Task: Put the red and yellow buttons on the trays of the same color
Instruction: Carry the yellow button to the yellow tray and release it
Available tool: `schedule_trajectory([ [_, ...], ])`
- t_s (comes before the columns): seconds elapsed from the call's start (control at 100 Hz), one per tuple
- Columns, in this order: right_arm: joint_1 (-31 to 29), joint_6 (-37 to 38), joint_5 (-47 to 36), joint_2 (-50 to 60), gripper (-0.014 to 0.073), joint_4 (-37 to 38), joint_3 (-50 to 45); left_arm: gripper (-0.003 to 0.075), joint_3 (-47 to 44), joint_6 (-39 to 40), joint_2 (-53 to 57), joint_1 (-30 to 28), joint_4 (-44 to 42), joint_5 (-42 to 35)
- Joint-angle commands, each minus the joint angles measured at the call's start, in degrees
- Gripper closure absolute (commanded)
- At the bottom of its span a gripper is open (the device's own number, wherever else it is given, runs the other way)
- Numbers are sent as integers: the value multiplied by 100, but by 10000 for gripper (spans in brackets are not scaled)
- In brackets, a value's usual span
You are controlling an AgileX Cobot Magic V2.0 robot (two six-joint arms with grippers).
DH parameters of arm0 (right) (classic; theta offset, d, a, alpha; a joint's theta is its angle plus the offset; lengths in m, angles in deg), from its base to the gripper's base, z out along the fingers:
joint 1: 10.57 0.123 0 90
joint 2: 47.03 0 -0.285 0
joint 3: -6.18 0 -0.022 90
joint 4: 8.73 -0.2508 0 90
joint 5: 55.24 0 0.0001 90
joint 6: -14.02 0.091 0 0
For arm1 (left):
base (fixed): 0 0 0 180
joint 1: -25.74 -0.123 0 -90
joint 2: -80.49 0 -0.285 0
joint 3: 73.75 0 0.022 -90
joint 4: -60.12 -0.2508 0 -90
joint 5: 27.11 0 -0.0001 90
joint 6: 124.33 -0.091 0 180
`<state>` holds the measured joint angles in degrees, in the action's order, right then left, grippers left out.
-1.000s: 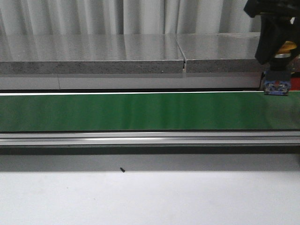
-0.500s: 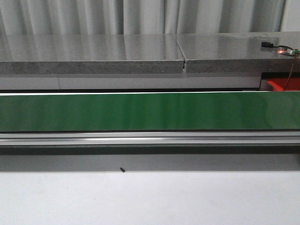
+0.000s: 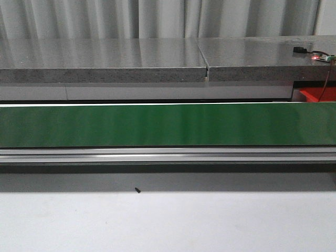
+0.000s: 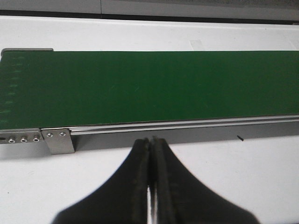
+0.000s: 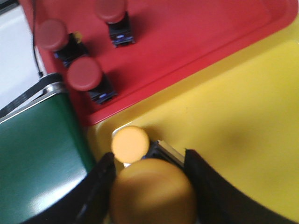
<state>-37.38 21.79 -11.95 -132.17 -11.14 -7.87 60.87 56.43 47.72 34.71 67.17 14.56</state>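
In the right wrist view my right gripper (image 5: pixel 149 161) is shut on a yellow button (image 5: pixel 153 191), held just above the yellow tray (image 5: pixel 233 121) near its corner. A second yellow button (image 5: pixel 130 144) stands on that tray right beyond the fingertips. Three red buttons (image 5: pixel 84 73) (image 5: pixel 52 34) (image 5: pixel 111 9) sit on the red tray (image 5: pixel 187 37) beside it. My left gripper (image 4: pixel 151 142) is shut and empty above the white table, close to the green belt (image 4: pixel 149 86). Neither gripper shows in the front view, only a corner of the red tray (image 3: pixel 315 94).
The green conveyor belt (image 3: pixel 157 125) crosses the front view, with its aluminium rail (image 3: pixel 168 155) along the near side. A grey stone shelf (image 3: pixel 105 58) lies behind it, with a small circuit board (image 3: pixel 321 56) on its right end. A small black speck (image 3: pixel 137 190) lies on the white table.
The right arm carrying the yellow button has left the front view at the upper right, uncovering the circuit board and the red tray corner. Only the right arm moved in the last half second.
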Motion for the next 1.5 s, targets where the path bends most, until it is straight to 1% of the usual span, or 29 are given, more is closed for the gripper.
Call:
schedule_trajectory([
  [0.0,-292,116,-418,-5,424,-104,190,739,147,27,-41,37,60,-404],
  [0.13,-607,116,-573,-390,424,-241,190,739,147,27,-41,37,60,-404],
  [0.22,-711,116,-725,-699,424,-367,190,739,147,27,-41,37,60,-404],
  [0.44,-702,116,-1267,-1252,424,-663,190,739,147,27,-41,37,60,-404],
  [0.56,-702,116,-1473,-1464,424,-680,209,739,147,27,-41,37,60,-404],
  [0.88,-702,116,-1615,-2013,424,-717,458,739,147,27,-41,37,60,-404],
  [1.21,-702,111,-1773,-2205,414,-718,466,739,147,27,-41,37,60,-404],
  [1.28,-702,79,-1781,-2205,367,-718,466,739,147,27,-41,37,60,-404],
  [1.35,-702,53,-1788,-2205,279,-718,466,739,147,27,-41,37,60,-404],
  [1.4,-702,47,-1794,-2205,197,-718,466,739,147,27,-41,37,60,-404],
  [1.49,-702,47,-1810,-2205,102,-718,466,739,147,27,-41,37,60,-404],
])
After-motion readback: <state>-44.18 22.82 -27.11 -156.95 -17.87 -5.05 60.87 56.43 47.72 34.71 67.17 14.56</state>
